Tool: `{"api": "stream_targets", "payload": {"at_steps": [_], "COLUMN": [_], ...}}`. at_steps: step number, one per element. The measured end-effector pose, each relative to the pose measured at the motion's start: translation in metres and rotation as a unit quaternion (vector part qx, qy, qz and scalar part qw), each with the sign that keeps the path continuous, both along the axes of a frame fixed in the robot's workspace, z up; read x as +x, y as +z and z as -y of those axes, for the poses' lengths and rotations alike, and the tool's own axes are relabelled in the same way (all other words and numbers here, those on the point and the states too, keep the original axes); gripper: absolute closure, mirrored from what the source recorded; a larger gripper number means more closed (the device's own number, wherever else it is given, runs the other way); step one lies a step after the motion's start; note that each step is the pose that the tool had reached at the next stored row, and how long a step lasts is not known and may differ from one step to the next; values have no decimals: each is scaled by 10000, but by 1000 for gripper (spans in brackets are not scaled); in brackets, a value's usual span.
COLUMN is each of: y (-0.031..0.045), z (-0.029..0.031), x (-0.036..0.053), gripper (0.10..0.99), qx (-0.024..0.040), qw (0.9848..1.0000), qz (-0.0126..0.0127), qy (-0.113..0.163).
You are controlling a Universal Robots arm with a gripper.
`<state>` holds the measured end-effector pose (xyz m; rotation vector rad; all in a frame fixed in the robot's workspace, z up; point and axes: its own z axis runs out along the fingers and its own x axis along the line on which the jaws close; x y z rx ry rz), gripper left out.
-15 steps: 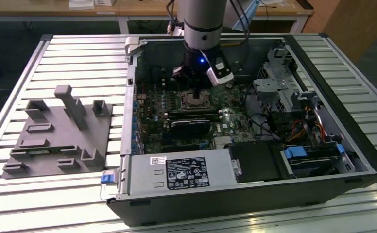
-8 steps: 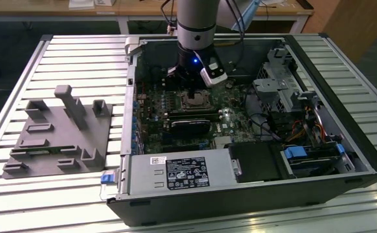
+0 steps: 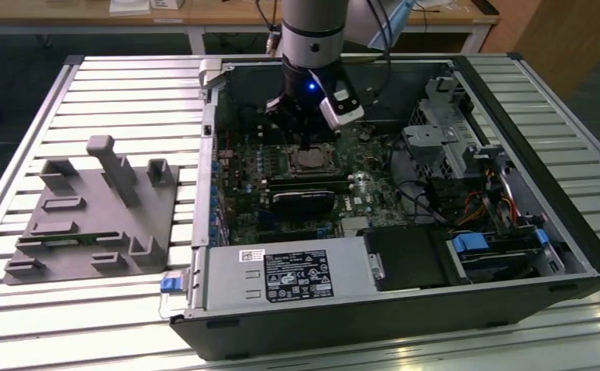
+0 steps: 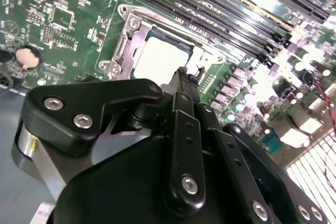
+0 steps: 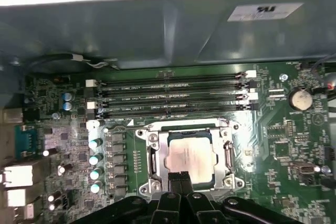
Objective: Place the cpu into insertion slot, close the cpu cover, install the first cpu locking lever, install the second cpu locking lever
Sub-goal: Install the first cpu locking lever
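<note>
The cpu [image 5: 190, 155] lies flat in the insertion slot [image 5: 148, 184] on the green motherboard, its silvery-tan top showing. The cpu cover [image 5: 229, 153] is down, its silvery frame lying around the chip. In the second wrist view the cpu [image 4: 157, 59] shows through the window of the cover [image 4: 125, 45]. My gripper [image 5: 181, 180] hangs just above the slot's edge, its fingers shut with nothing seen between them. Its tip [image 4: 184, 74] sits at the chip's rim. In the exterior view the gripper [image 3: 300, 137] reaches down into the open case over the cpu [image 3: 308, 160].
Long black memory slots [image 5: 173, 98] run right beside the socket. Blue capacitors [image 5: 95, 158] stand on its other side. The case wall [image 5: 157, 19] rises behind the board. A silvery power supply box [image 3: 290, 274], a drive cage [image 3: 450, 135] and a grey fixture [image 3: 93, 212] also show.
</note>
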<state>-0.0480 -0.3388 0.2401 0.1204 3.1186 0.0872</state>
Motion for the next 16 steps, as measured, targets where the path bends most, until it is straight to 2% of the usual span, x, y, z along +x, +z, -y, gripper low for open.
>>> {"api": "stream_targets", "payload": {"at_steps": [2,6,13,16], "y": [39,45,45,45], "z": [0,0,1,2], "x": [0,-42,-302,-385], "gripper": [980,980,980,980], "qx": [0,6,34,50], "qw": [10000,10000,10000,10000], "qz": [1,15,35,37], "qy": [0,0,1,0]}}
